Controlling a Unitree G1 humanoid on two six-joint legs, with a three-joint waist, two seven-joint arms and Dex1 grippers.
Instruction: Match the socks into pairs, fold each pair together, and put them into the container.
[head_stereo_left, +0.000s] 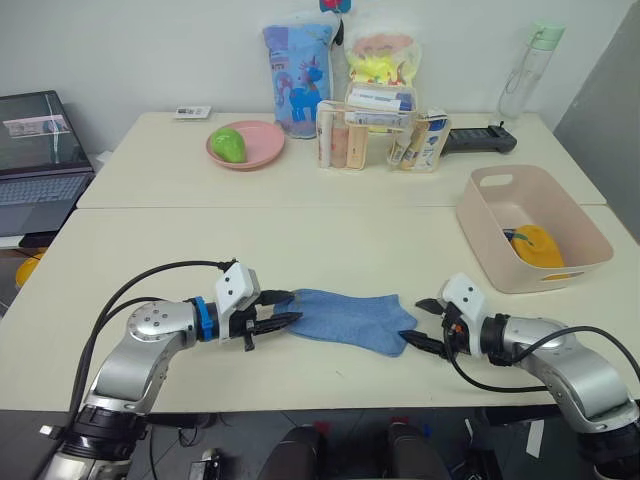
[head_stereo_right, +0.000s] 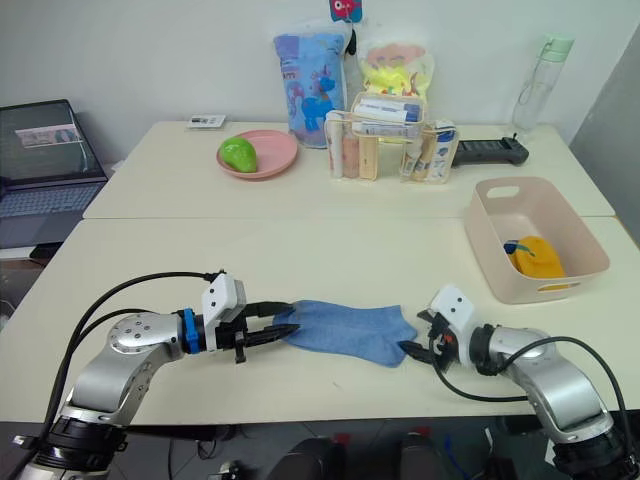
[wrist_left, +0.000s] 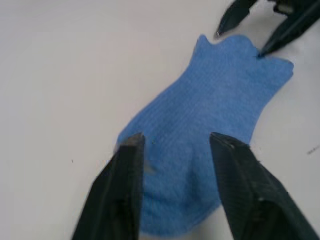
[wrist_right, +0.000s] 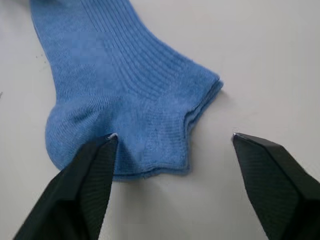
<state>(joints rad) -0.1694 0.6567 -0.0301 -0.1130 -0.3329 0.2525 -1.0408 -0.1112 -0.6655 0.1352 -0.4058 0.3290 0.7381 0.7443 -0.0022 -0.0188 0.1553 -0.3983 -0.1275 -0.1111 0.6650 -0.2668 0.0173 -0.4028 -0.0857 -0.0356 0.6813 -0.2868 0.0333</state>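
Note:
Light blue socks (head_stereo_left: 350, 320) lie flat on the table's front part, seemingly two stacked, since the cuff (wrist_right: 200, 95) shows two layers. My left gripper (head_stereo_left: 292, 307) is open at the toe end, with its fingers (wrist_left: 125, 190) straddling the fabric. At the cuff and heel end my right gripper (head_stereo_left: 411, 319) is open, one fingertip (wrist_right: 107, 142) on the heel edge. The container (head_stereo_left: 490, 215), a pale pink tub, stands at the right. It holds folded mustard yellow socks (head_stereo_left: 540, 247) with a dark bit beside them.
At the back stand a pink plate (head_stereo_left: 262, 150) with a green object, a clear organiser of bottles (head_stereo_left: 380, 135), two printed bags, a water bottle (head_stereo_left: 525, 70) and a black handset (head_stereo_left: 480, 138). A laptop (head_stereo_left: 35, 150) sits off the table's left.

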